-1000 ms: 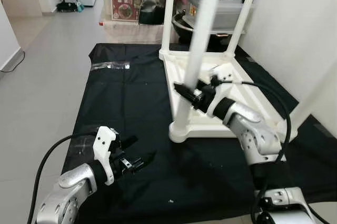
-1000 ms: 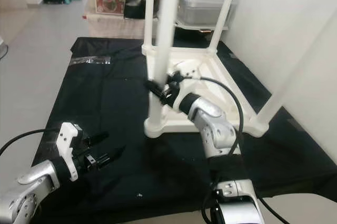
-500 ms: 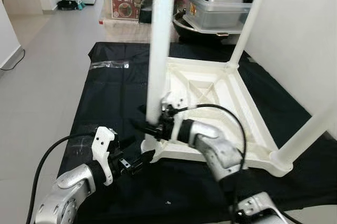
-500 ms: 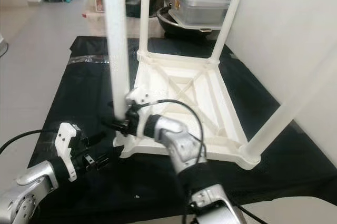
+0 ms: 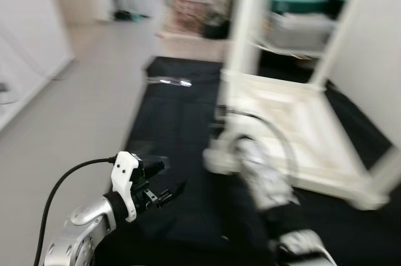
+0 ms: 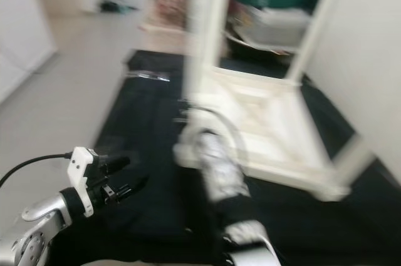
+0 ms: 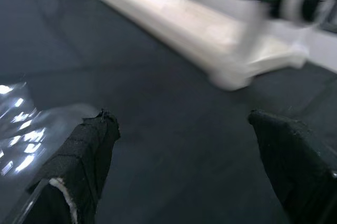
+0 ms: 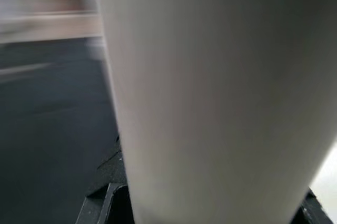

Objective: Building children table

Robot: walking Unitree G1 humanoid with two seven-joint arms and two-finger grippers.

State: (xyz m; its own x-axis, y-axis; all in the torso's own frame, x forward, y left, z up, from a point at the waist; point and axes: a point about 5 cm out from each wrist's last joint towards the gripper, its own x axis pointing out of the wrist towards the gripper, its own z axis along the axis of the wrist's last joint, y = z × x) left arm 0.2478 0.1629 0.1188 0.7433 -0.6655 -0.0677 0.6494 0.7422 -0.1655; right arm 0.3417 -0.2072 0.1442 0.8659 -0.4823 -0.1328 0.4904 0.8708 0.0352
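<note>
The white children's table (image 5: 294,131) lies upside down on a black mat (image 5: 169,128), its legs pointing up. The head views are blurred. My right arm (image 5: 263,178) reaches to the near left table leg (image 5: 241,40), with the right gripper (image 5: 230,129) low on it. In the right wrist view the leg (image 8: 210,92) stands tight between the black fingers (image 8: 102,205). My left gripper (image 5: 170,177) hovers open over the mat's near left part, apart from the table corner (image 7: 231,76), holding nothing.
Grey floor (image 5: 81,91) lies to the left of the mat. Storage boxes and a lidded pot (image 5: 294,19) stand behind the table, and a white wall (image 5: 382,40) runs along the right. Clear plastic film (image 7: 26,129) lies on the mat by the left gripper.
The whole picture has swung and blurred, so the camera moved. Before that, the table slid leftward across the mat with my right gripper on its leg. The left gripper stays open.
</note>
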